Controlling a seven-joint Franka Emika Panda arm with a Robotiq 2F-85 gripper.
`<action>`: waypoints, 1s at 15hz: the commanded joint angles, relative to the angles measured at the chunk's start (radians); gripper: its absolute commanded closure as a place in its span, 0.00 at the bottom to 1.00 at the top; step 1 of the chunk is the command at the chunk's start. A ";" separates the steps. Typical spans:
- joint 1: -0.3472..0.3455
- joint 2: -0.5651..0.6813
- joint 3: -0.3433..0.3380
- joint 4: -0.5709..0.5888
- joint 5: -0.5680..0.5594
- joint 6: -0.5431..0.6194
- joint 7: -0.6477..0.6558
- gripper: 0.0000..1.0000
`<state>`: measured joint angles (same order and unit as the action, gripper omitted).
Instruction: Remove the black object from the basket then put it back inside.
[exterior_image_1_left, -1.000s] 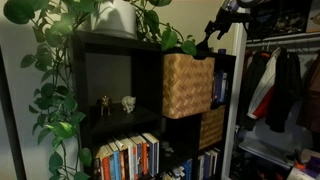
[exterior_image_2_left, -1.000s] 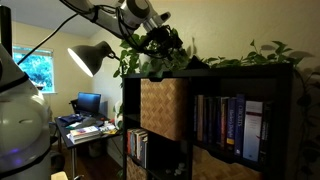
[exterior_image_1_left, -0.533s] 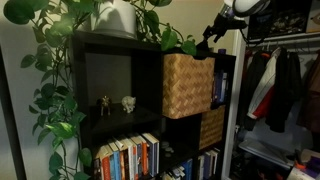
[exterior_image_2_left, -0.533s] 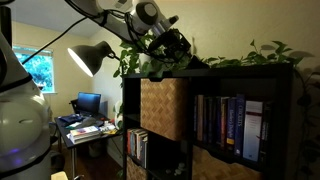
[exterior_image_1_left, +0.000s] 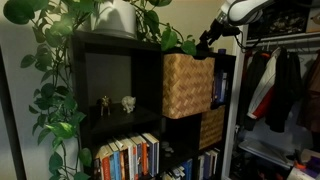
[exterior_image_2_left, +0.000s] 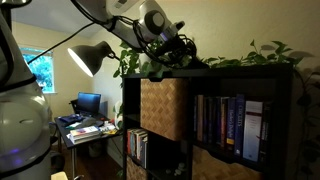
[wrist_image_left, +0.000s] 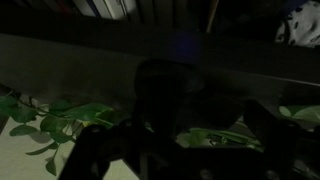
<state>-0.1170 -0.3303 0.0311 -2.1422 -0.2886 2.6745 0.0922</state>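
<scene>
The light tan woven basket (exterior_image_1_left: 187, 85) sits in the top cubby of a dark shelf; it also shows in an exterior view (exterior_image_2_left: 163, 108). My gripper (exterior_image_1_left: 207, 42) hangs just above the shelf top, over the basket's cubby and among plant leaves, as both exterior views show (exterior_image_2_left: 184, 50). In the very dark wrist view its two fingers (wrist_image_left: 178, 148) look spread apart, with green leaves between them. A dim dark rounded shape (wrist_image_left: 166, 92) lies ahead of the fingers; I cannot tell what it is. The inside of the basket is hidden.
A darker brown basket (exterior_image_1_left: 211, 128) sits in the cubby diagonally below the light one. Trailing plants (exterior_image_1_left: 60, 70) cover the shelf top and side. Books (exterior_image_2_left: 228, 122) fill the cubby beside the basket. Small figurines (exterior_image_1_left: 117, 103) stand in an open cubby. Clothes (exterior_image_1_left: 280, 85) hang beside the shelf.
My gripper has moved down a little and further along the shelf top, closer to the leaves above the basket. The basket has not moved.
</scene>
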 joint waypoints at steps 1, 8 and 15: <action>0.027 0.044 -0.030 0.015 0.038 0.066 -0.084 0.00; 0.025 0.080 -0.036 0.021 0.047 0.117 -0.137 0.33; 0.030 0.052 -0.032 -0.003 0.051 0.127 -0.153 0.80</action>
<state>-0.1112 -0.2578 0.0189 -2.1310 -0.2606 2.7900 -0.0283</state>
